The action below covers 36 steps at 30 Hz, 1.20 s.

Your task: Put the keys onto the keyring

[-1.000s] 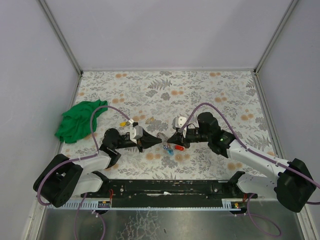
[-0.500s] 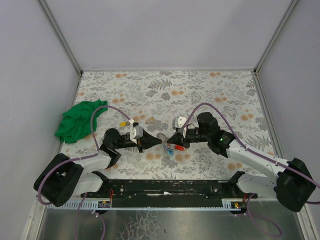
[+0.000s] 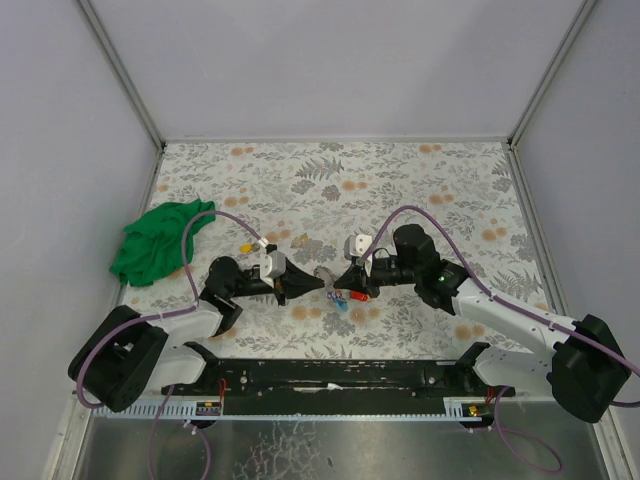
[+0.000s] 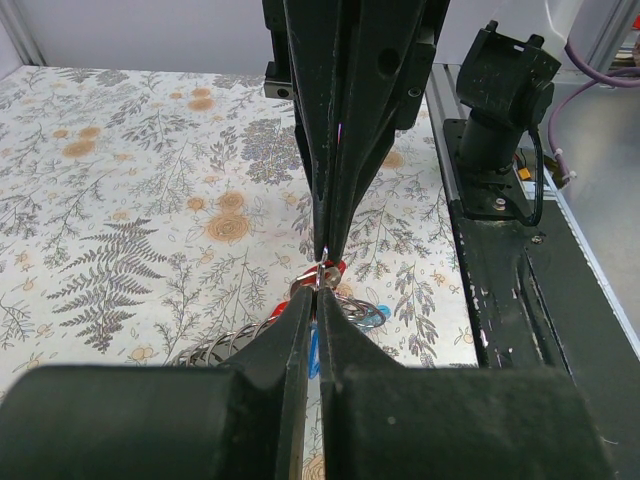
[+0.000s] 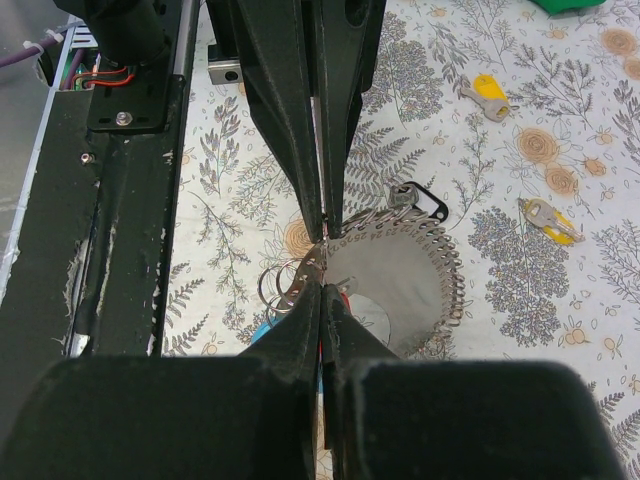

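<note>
The left gripper [image 3: 318,284] and the right gripper [image 3: 341,282] meet tip to tip well above the desk [image 3: 420,185], just ahead of the arm bases. Both are clenched, the fingers of each pressed together with only a thin slit between them. In the left wrist view a sliver of bright metal sits right where the two sets of tips meet, but I cannot tell which gripper actually pinches it. The keys [image 3: 346,297] lie directly under that meeting point, with a red tag [image 4: 333,267] touching the tips and a blue tag showing through the slit of the left gripper. Thin wire loops of the keyring [image 4: 366,313] are held up in the air at the gripper tips just beside the tags. A coiled metal arc [image 5: 447,270] curves around a grey disc next to them. Two yellow-tagged keys [image 5: 487,97] lie farther out, apart from the cluster. A green cloth [image 3: 150,245] is bunched at the left edge of the desk.
</note>
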Each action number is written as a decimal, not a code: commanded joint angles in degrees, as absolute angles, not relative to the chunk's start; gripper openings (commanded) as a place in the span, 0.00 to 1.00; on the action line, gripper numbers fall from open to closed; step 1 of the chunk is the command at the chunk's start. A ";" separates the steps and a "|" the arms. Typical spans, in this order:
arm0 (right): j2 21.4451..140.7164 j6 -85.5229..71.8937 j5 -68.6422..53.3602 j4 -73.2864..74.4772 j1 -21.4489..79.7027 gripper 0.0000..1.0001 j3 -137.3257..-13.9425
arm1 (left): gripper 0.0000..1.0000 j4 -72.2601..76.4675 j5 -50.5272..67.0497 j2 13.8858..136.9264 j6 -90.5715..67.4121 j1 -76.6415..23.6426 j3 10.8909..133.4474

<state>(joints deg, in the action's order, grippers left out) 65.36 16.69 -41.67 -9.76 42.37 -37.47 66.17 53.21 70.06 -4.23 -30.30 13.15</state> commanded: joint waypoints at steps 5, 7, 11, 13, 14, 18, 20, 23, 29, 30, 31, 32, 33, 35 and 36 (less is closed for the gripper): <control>65.29 16.36 -43.59 -13.45 42.80 0.00 -39.10 | 0.00 71.17 54.96 71.38 -5.43 -29.97 15.09; 65.39 16.28 -43.85 -13.90 42.80 0.00 -39.04 | 0.00 72.35 55.46 71.96 -6.12 -29.97 15.07; 65.56 16.16 -44.09 -15.36 42.80 0.00 -38.69 | 0.00 74.97 56.27 73.13 -7.86 -30.01 14.94; 65.41 16.16 -44.12 -16.17 42.89 0.00 -38.46 | 0.00 75.61 56.76 73.65 -8.35 -29.97 14.94; 65.39 16.15 -44.12 -16.45 42.87 0.00 -38.41 | 0.00 75.93 56.84 73.79 -8.61 -29.97 14.93; 65.82 16.32 -44.76 -16.21 42.89 0.00 -39.01 | 0.00 76.48 56.56 74.00 -9.09 -29.97 14.89; 65.68 16.38 -44.76 -15.90 42.89 0.00 -39.07 | 0.00 76.06 55.76 73.94 -9.30 -29.97 14.81; 64.95 16.88 -44.08 -15.08 43.02 0.00 -39.07 | 0.00 73.26 52.34 72.93 -9.36 -29.97 14.87; 64.40 18.40 -41.11 -12.91 43.95 0.00 -39.16 | 0.00 61.89 43.78 69.26 -9.85 -29.97 16.38; 64.59 18.67 -40.60 -12.46 44.20 0.00 -39.38 | 0.00 61.69 42.78 68.90 -10.82 -29.97 16.29; 64.81 19.00 -40.08 -12.12 44.47 0.00 -39.51 | 0.00 61.41 41.81 68.53 -11.93 -29.97 16.26; 64.92 19.33 -39.39 -11.80 44.81 0.00 -39.73 | 0.00 61.19 41.09 68.29 -12.90 -29.97 16.26; 65.07 19.72 -38.70 -11.47 45.11 0.00 -39.83 | 0.00 60.94 40.25 68.04 -14.05 -30.01 16.13; 65.34 20.34 -37.03 -10.73 45.72 0.00 -40.12 | 0.00 60.86 38.74 67.58 -16.18 -29.97 15.68; 65.43 20.56 -36.28 -10.50 46.04 0.00 -40.17 | 0.00 60.94 37.89 67.34 -17.28 -29.97 15.40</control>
